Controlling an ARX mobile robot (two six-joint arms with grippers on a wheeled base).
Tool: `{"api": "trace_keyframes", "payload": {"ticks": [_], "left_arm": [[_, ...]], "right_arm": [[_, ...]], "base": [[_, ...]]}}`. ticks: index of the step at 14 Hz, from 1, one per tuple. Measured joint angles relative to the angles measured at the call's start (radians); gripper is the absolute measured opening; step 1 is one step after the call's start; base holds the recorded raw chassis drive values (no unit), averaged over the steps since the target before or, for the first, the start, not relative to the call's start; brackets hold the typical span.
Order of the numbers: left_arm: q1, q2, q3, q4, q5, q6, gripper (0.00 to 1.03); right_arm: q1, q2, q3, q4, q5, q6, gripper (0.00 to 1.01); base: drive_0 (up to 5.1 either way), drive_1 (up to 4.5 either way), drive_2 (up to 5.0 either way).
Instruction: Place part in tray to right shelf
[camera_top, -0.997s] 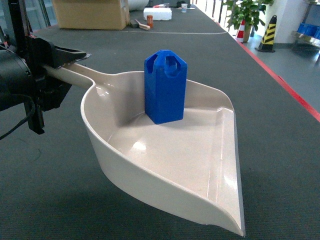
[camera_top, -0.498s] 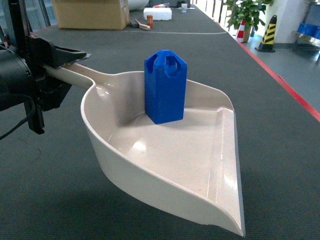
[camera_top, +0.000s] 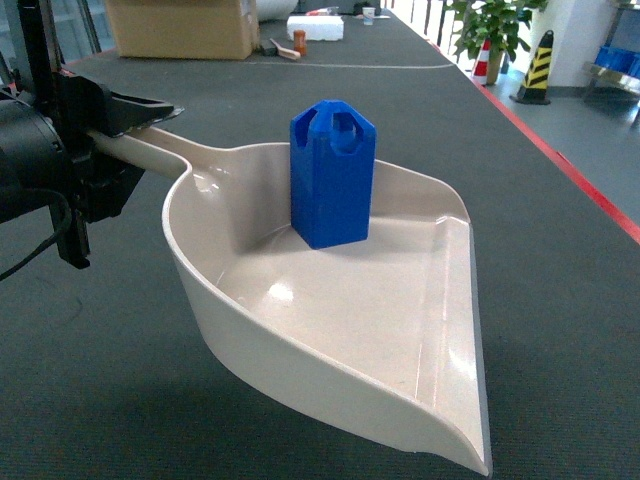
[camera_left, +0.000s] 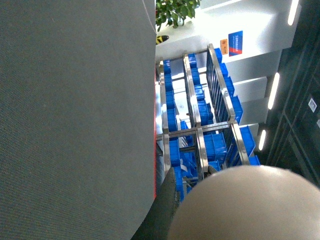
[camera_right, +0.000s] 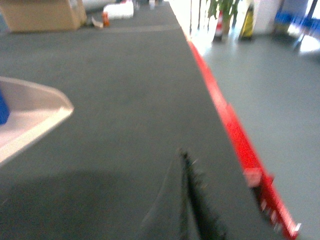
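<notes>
carrying stage, by the look of it: blue part (camera_top: 333, 172) upright at the back of the beige tray (camera_top: 300, 320), near the 12 o'clock wall, tray held off the dark table by its handle, clamped in the left gripper (camera_top: 120, 125) at 10 o'clock. right gripper (camera_right: 187, 200) blurred at 6 o'clock of its wrist view, jaws apparently together, holding nothing. next, probably a level swing toward the steel shelf (camera_left: 200, 135) without tipping the part; no readable writing, orange-and-blue signs too small.
</notes>
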Motion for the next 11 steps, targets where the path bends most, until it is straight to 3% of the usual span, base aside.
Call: {"api": "trace_keyframes", "payload": {"ticks": [1,7,11], "left_arm": [[0.000,0.000,0.000,0.000,0.001,0.000,0.12],[0.001,0.000,0.000,0.000,0.000,0.000,0.12],[0.001,0.000,0.000,0.000,0.001,0.000,0.12]], "right_arm": [[0.000,-0.107,0.000,-0.133,-0.003,0.000,0.02],[0.000,-0.134,0.000,-0.127,-0.003,0.000,0.03],[0.000,-0.134,0.000,-0.127,-0.003,0.000,0.52]], "base": [[0.0,0.00,0.0],[0.0,0.00,0.0],[0.0,0.00,0.0]]}}
